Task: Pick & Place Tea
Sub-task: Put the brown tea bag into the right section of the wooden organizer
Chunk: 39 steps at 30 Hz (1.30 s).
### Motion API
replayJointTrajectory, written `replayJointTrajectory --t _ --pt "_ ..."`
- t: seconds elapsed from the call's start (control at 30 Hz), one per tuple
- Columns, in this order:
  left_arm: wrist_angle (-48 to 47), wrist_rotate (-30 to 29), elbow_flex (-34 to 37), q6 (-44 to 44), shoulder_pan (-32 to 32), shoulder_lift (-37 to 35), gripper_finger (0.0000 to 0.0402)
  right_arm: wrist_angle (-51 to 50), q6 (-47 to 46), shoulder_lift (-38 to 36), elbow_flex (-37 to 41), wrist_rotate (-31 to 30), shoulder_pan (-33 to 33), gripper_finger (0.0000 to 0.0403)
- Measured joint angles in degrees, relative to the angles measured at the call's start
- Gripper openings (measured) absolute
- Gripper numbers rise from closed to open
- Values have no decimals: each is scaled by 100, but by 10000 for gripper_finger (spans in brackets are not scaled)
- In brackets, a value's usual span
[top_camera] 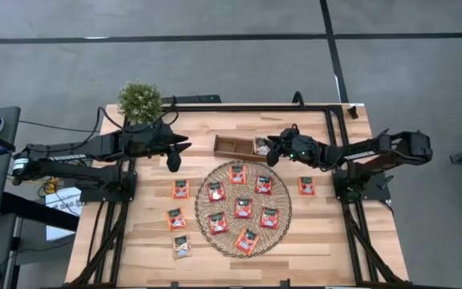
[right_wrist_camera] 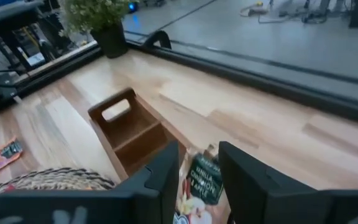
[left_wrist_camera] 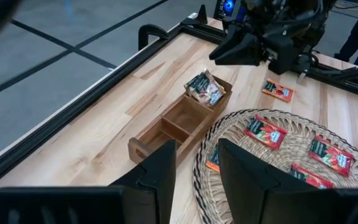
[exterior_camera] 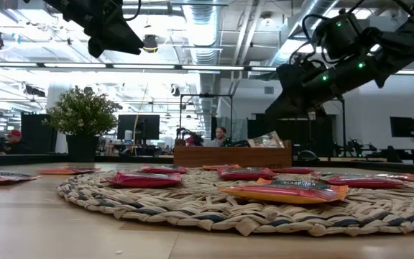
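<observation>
red-orange sachets (top_camera: pixel 243 208) flat, dark labels up, most spread across woven mat (top_camera: pixel 281 227); few on bare table (top_camera: pixel 147 237) either side. pale sachets (left_wrist_camera: pixel 205 89) propped in tray's (left_wrist_camera: pixel 166 130) end slot.

Grey floor (top_camera: pixel 215 68) crossed by dark tape lines surrounds the light wooden worktop (top_camera: pixel 147 233). Beyond it: open hall, white ceiling with exposed ducts (exterior_camera: pixel 214 29) and strip lights, dark monitors (exterior_camera: pixel 136 126), a seated person (exterior_camera: pixel 220 136).
</observation>
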<state>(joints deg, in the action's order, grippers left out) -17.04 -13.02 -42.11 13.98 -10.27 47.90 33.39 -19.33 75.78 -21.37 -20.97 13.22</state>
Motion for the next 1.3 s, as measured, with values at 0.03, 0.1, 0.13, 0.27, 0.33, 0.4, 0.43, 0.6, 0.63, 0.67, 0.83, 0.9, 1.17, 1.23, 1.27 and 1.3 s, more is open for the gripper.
replayJointTrajectory --t 0.03,0.1,0.13,0.27,0.33,0.4,0.43,0.6,0.63,0.67,0.83,0.9,1.17,1.23,1.27,1.3 --pt "-1 0 0 0 0 0 110 -4 29 -46 0 0 6 103" --pt "-4 0 0 -2 1 0 110 -19 37 -103 0 0 29 97" --pt "-4 -2 0 -2 -1 0 110 -51 35 -110 0 2 44 93" --pt "-4 0 0 -2 1 0 110 -327 35 -36 -99 138 52 72" --pt "-4 -1 0 -2 1 1 110 -720 59 49 -307 162 72 60" --pt "-4 -2 -2 -4 1 2 110 -1112 197 191 -595 209 120 48" --pt "-2 -2 -2 -4 1 3 110 -1329 307 268 -751 229 160 41" --pt "-7 0 -7 -4 1 22 110 -2089 768 543 -1457 382 395 12" --pt "-10 2 -7 -4 4 22 110 -2215 860 566 -1578 427 437 7" --pt "-20 17 -7 -4 9 22 110 -2362 924 593 -1702 470 476 3" --pt "-42 35 -7 -17 9 22 110 -3346 1034 597 -2097 687 610 3" --pt "-42 36 -6 -26 9 22 110 -3626 1013 598 -2100 787 615 2" --pt "-21 44 -8 -68 9 93 110 -3808 884 600 -2100 944 487 0" --pt "-63 54 -9 -64 14 139 110 -3880 883 600 -2100 944 478 0" --pt "-57 54 -9 -65 14 160 110 -3935 880 600 -2100 946 480 0" --pt "-34 55 -9 -66 14 177 110 -3990 877 600 -2100 945 480 0"
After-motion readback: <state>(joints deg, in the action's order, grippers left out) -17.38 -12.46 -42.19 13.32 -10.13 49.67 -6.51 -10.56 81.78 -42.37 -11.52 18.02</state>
